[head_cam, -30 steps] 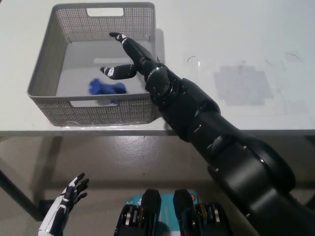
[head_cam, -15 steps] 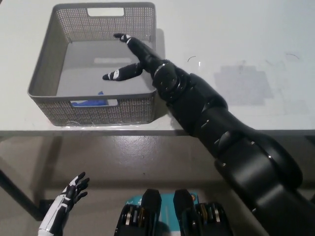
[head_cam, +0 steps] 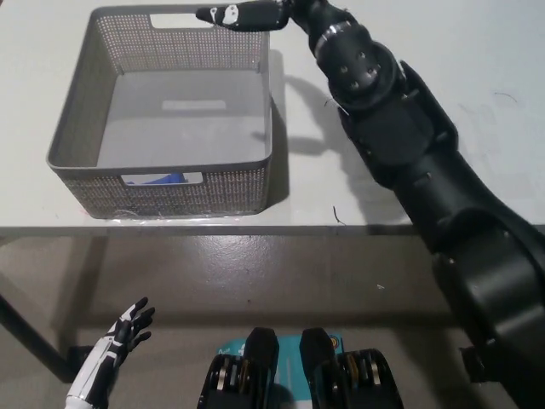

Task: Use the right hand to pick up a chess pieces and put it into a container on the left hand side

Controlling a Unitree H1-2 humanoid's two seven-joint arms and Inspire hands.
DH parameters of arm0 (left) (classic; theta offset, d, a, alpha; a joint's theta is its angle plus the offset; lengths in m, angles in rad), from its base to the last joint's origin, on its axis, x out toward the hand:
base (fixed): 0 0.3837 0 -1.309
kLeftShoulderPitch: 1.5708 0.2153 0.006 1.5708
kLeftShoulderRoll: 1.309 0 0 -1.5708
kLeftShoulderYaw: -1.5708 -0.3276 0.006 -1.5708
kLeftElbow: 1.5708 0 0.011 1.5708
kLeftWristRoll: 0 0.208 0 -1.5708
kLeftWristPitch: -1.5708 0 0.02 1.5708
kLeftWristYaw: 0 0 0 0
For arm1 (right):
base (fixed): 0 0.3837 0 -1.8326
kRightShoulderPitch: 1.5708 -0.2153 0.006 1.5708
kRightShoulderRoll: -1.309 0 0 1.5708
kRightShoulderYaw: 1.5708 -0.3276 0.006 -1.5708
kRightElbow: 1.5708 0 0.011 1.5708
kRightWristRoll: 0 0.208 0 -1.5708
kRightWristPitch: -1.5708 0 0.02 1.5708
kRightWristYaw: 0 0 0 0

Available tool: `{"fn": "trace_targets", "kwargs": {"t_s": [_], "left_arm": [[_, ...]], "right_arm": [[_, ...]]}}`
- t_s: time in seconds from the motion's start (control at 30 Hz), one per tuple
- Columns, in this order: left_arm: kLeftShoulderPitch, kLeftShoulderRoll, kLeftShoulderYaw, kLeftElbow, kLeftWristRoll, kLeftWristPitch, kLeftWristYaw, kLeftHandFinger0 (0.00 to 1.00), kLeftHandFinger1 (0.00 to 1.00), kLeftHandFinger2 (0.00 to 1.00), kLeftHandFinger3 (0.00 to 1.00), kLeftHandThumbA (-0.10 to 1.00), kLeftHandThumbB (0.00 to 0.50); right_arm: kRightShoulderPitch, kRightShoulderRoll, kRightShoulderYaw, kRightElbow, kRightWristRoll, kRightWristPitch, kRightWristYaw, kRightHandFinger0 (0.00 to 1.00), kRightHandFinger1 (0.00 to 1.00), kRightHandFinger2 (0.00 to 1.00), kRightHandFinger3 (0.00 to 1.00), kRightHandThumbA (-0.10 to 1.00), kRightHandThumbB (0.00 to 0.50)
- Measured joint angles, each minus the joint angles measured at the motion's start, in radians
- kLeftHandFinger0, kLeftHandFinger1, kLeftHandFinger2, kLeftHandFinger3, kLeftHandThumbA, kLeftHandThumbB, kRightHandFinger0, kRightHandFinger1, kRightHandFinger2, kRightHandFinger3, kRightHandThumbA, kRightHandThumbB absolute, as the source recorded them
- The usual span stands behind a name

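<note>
A: Quick check, where's your right hand (head_cam: 255,14)?

B: Up at the top edge of the head view, over the far rim of the grey basket (head_cam: 162,119). Fingers are stretched out straight and it holds nothing.

A: And the chess piece?

B: You can only catch a blue sliver (head_cam: 162,180) through the handle slot in the basket's near wall. Judging by colour, that's the blue chess piece lying on the basket floor, tight against the near wall. Most of it is hidden behind the mesh, so don't ask me for shape or which way it lies.

A: So is the drop done?

B: Looks like it. Piece is inside the container, your hand is empty and above the rim, not touching the piece. I'd mark the placing step as finished.

A: Anything left?

B: On the white table (head_cam: 443,60) I see no other pieces in frame, just faint marks. If more pieces are wanted, they're out of view. What's left for you is clearing the arm off the basket.

A: Left hand?

B: The white left hand (head_cam: 119,336) rests low at the lower left, below table level, fingers spread, holding nothing.
</note>
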Motion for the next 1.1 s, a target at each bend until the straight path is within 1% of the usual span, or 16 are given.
{"fn": "trace_targets", "kwargs": {"t_s": [0.03, 0.13, 0.2, 0.27, 0.37, 0.43, 0.53, 0.57, 0.67, 0.7, 0.73, 0.87, 0.93, 1.0, 1.07, 1.1], "left_arm": [[0.000, 0.000, 0.000, 0.000, 0.000, 0.000, 0.000, 1.00, 1.00, 1.00, 1.00, 1.00, 0.246], [0.000, -0.001, 0.000, 0.000, 0.000, 0.001, 0.000, 1.00, 1.00, 1.00, 1.00, 1.00, 0.234], [0.000, -0.001, 0.000, 0.001, 0.000, 0.001, 0.000, 1.00, 1.00, 1.00, 1.00, 1.00, 0.238], [0.000, -0.001, 0.000, 0.001, 0.000, 0.002, 0.000, 1.00, 1.00, 1.00, 1.00, 1.00, 0.230], [0.000, -0.001, 0.000, 0.001, 0.000, 0.002, 0.000, 1.00, 1.00, 1.00, 1.00, 1.00, 0.219], [0.000, -0.001, 0.000, 0.001, 0.000, 0.002, 0.000, 1.00, 1.00, 1.00, 1.00, 1.00, 0.232], [0.000, -0.002, 0.000, 0.002, 0.000, 0.002, 0.000, 1.00, 1.00, 1.00, 1.00, 1.00, 0.230], [0.000, -0.002, 0.000, 0.002, 0.000, 0.002, 0.000, 1.00, 1.00, 1.00, 1.00, 1.00, 0.226], [0.001, -0.002, 0.000, 0.003, 0.000, 0.002, 0.000, 1.00, 1.00, 1.00, 1.00, 1.00, 0.236], [0.002, -0.002, 0.000, 0.003, -0.001, 0.002, 0.000, 1.00, 1.00, 1.00, 1.00, 1.00, 0.240], [0.002, -0.002, 0.000, 0.003, -0.001, 0.002, 0.000, 1.00, 1.00, 1.00, 1.00, 1.00, 0.239], [0.013, -0.003, 0.000, 0.003, -0.005, 0.002, -0.001, 1.00, 1.00, 1.00, 1.00, 1.00, 0.249], [0.021, -0.003, 0.001, 0.003, -0.010, 0.002, -0.006, 1.00, 1.00, 1.00, 1.00, 1.00, 0.245], [0.023, -0.002, 0.001, 0.005, -0.013, 0.002, -0.012, 1.00, 1.00, 1.00, 1.00, 1.00, 0.253], [0.023, -0.003, 0.001, 0.004, -0.015, 0.002, -0.016, 1.00, 1.00, 1.00, 1.00, 1.00, 0.256], [0.024, -0.003, 0.001, 0.003, -0.016, 0.002, -0.018, 1.00, 1.00, 1.00, 1.00, 1.00, 0.244]], "right_arm": [[0.026, -0.005, -0.001, -0.043, 0.000, 0.003, 0.002, 1.00, 1.00, 1.00, 1.00, 1.00, 0.307], [0.108, -0.020, -0.004, -0.161, 0.001, 0.017, 0.007, 1.00, 1.00, 1.00, 1.00, 1.00, 0.302], [0.173, -0.032, -0.008, -0.237, 0.002, 0.026, 0.010, 1.00, 1.00, 1.00, 1.00, 1.00, 0.275], [0.235, -0.045, -0.014, -0.307, 0.004, 0.032, 0.012, 1.00, 1.00, 1.00, 1.00, 1.00, 0.286], [0.339, -0.066, -0.028, -0.421, 0.011, 0.041, 0.013, 1.00, 1.00, 1.00, 1.00, 1.00, 0.284], [0.409, -0.077, -0.038, -0.489, 0.015, 0.046, 0.013, 1.00, 1.00, 1.00, 1.00, 1.00, 0.301], [0.527, -0.094, -0.051, -0.598, 0.019, 0.051, 0.013, 1.00, 1.00, 1.00, 1.00, 1.00, 0.276], [0.549, -0.097, -0.053, -0.617, 0.019, 0.052, 0.013, 1.00, 1.00, 1.00, 1.00, 1.00, 0.256], [0.690, -0.108, -0.063, -0.741, 0.025, 0.056, 0.013, 1.00, 1.00, 1.00, 1.00, 1.00, 0.252], [0.737, -0.110, -0.066, -0.780, 0.030, 0.057, 0.013, 1.00, 1.00, 1.00, 1.00, 1.00, 0.238], [0.759, -0.110, -0.068, -0.799, 0.033, 0.057, 0.013, 1.00, 1.00, 1.00, 1.00, 1.00, 0.246], [0.944, -0.110, -0.083, -0.954, 0.069, 0.054, 0.016, 1.00, 1.00, 1.00, 1.00, 1.00, 0.216], [1.045, -0.110, -0.098, -1.026, 0.103, 0.037, 0.021, 1.00, 1.00, 1.00, 1.00, 1.00, 0.196], [1.096, -0.110, -0.110, -1.036, 0.136, 0.018, 0.028, 1.00, 1.00, 1.00, 1.00, 1.00, 0.154], [1.120, -0.108, -0.115, -1.022, 0.162, 0.008, 0.033, 1.00, 1.00, 1.00, 1.00, 1.00, 0.155], [1.133, -0.105, -0.118, -1.014, 0.173, -0.001, 0.033, 1.00, 1.00, 1.00, 1.00, 1.00, 0.146]]}}
